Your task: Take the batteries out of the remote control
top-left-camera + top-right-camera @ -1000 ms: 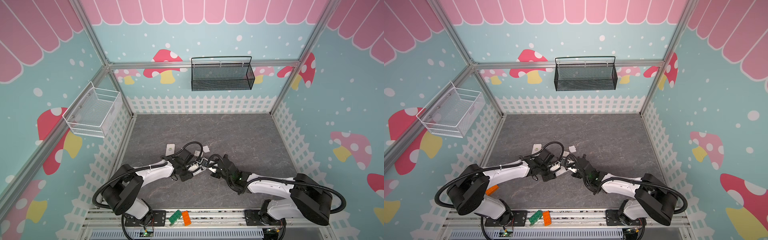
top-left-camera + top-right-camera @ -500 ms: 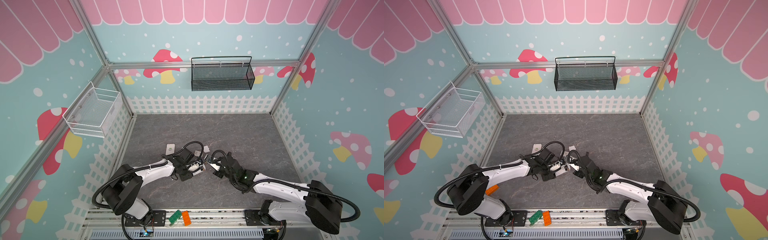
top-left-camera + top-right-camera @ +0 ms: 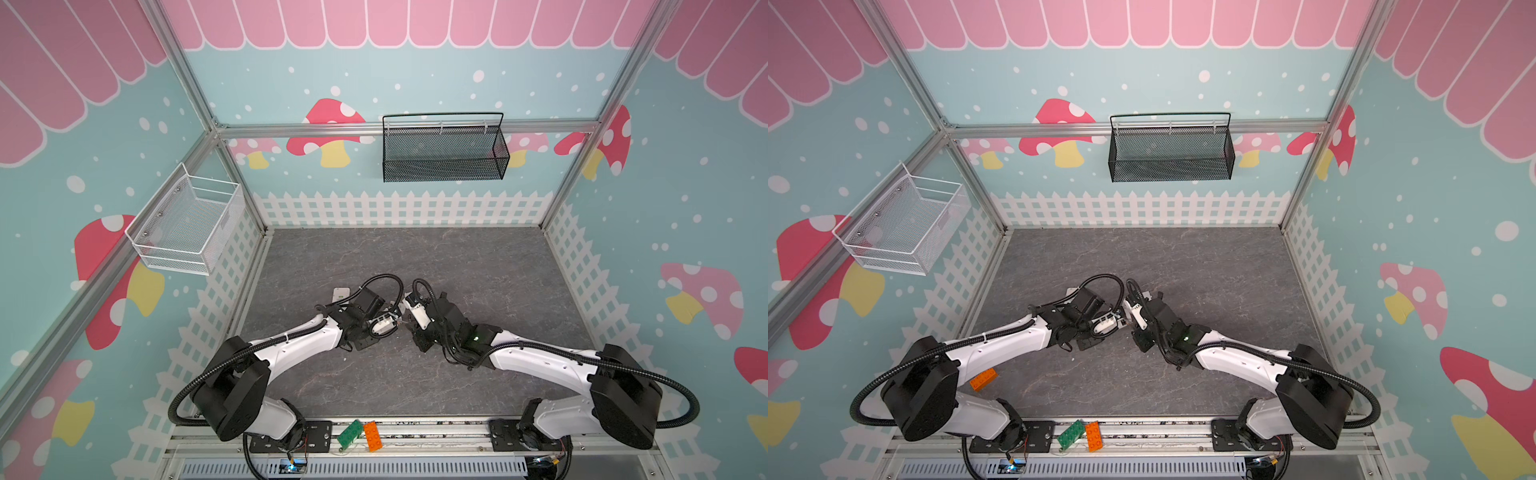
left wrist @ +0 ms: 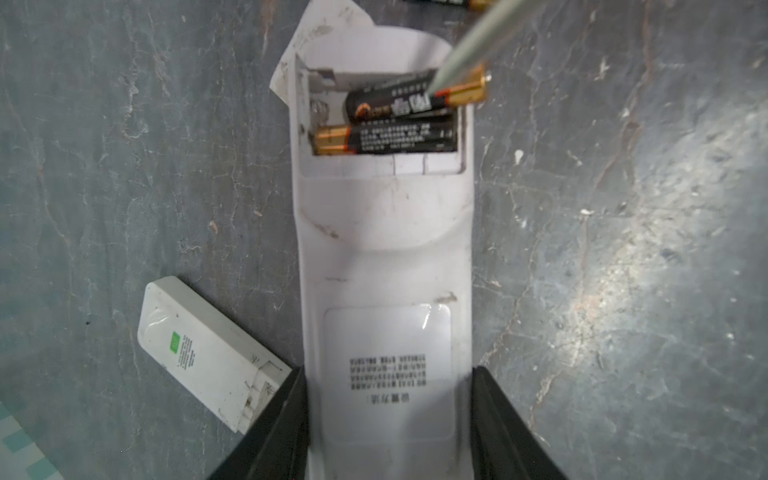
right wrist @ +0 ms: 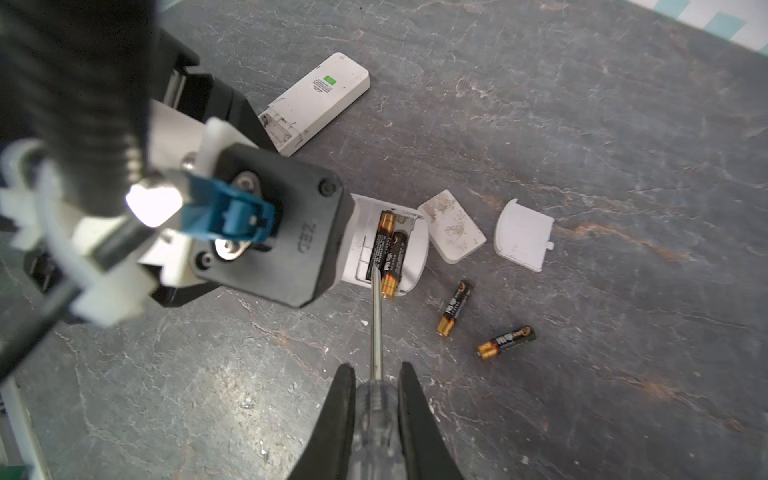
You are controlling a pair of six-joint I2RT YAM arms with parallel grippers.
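Note:
My left gripper is shut on the sides of the white remote control, which lies back up with its compartment open. Two batteries sit inside it: one flat, one tilted with its gold end over the remote's edge. My right gripper is shut on the clear handle of a screwdriver, whose tip rests against the tilted battery. Two more batteries lie loose on the table. In both top views the grippers meet mid-table.
Two white battery covers lie beyond the remote. A second small white remote lies beside my left fingers. A black basket and a white basket hang on the walls. Toy bricks sit on the front rail.
My right wrist has turned with the screwdriver, while my right fingers have barely moved from their place. The left arm and the remote have risen and shifted a little.

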